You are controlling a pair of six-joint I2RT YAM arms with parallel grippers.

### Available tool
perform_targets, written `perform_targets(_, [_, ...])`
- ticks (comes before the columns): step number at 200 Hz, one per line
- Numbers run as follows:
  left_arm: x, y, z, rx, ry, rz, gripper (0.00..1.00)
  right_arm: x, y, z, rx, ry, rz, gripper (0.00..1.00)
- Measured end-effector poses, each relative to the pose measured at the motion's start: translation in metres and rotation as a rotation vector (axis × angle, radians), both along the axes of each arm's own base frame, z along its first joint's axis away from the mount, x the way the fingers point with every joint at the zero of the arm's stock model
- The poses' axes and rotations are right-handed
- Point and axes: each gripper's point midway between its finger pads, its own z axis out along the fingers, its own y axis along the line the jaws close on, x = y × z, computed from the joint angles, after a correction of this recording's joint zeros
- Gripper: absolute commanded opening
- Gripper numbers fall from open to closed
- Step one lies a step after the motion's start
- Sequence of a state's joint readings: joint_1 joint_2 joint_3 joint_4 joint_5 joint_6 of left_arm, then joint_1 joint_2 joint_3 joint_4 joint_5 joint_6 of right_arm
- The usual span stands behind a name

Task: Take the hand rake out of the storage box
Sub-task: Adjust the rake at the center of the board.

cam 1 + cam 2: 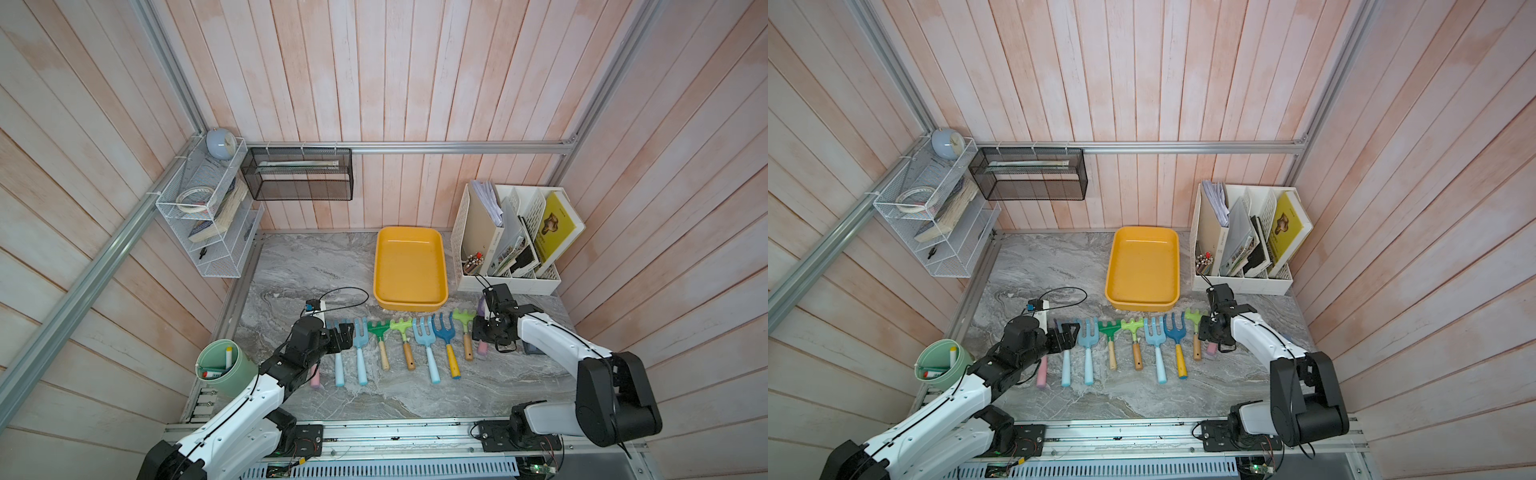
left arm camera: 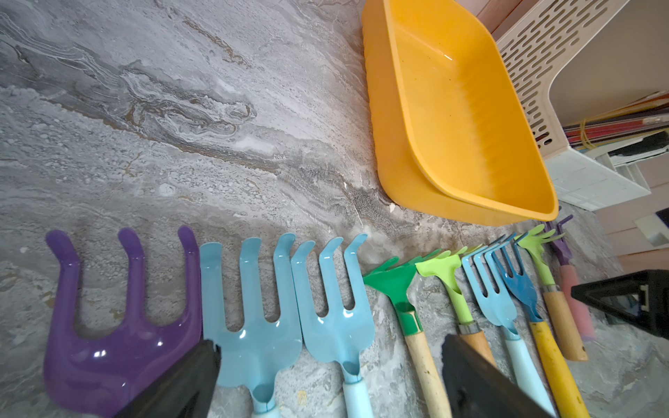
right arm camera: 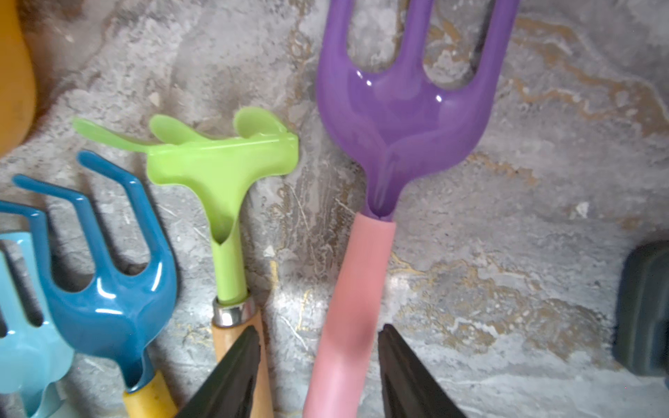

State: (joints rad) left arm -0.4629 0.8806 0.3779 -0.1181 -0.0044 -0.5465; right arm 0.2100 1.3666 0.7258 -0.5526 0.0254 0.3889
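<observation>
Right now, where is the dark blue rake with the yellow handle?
In a top view the dark blue rake lies third from the rake row's right end, between a light blue rake and a light green rake, near the storage box.

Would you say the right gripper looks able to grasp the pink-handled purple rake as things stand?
Probably yes: the right gripper hangs open astride the handle of the pink-handled purple rake, with nothing between. The lime-green rake lies close beside one jaw and might get nudged.
</observation>
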Motion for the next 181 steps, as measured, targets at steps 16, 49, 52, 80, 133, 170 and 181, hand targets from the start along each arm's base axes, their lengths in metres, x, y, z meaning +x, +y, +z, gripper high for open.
perform_targets(16, [0.000, 0.000, 0.000, 0.000, 0.000, 0.000, 1.00, -0.001, -0.006, -0.001, -0.010, 0.002, -0.022, 0.55])
perform_targets(49, [0.000, 0.000, 0.000, 0.000, 0.000, 0.000, 1.00, 0.002, -0.020, -0.001, -0.049, -0.004, -0.082, 0.47])
perform_targets(52, [0.000, 0.000, 0.000, 0.000, 0.000, 0.000, 1.00, 0.002, -0.021, -0.002, -0.051, -0.001, -0.080, 0.46])
perform_targets(80, [0.000, 0.000, 0.001, -0.002, -0.004, 0.000, 1.00, 0.007, -0.024, -0.018, -0.067, 0.059, -0.076, 0.36])
perform_targets(133, [0.000, 0.000, 0.005, -0.009, -0.018, 0.000, 1.00, 0.038, -0.029, -0.018, -0.065, 0.046, -0.032, 0.30])
perform_targets(170, [0.000, 0.000, 0.006, -0.011, -0.022, 0.000, 1.00, 0.047, -0.026, -0.006, -0.060, 0.037, 0.031, 0.23])
perform_targets(181, [0.000, 0.000, 0.006, -0.011, -0.022, 0.000, 1.00, 0.053, -0.027, -0.001, -0.070, 0.031, 0.049, 0.25])
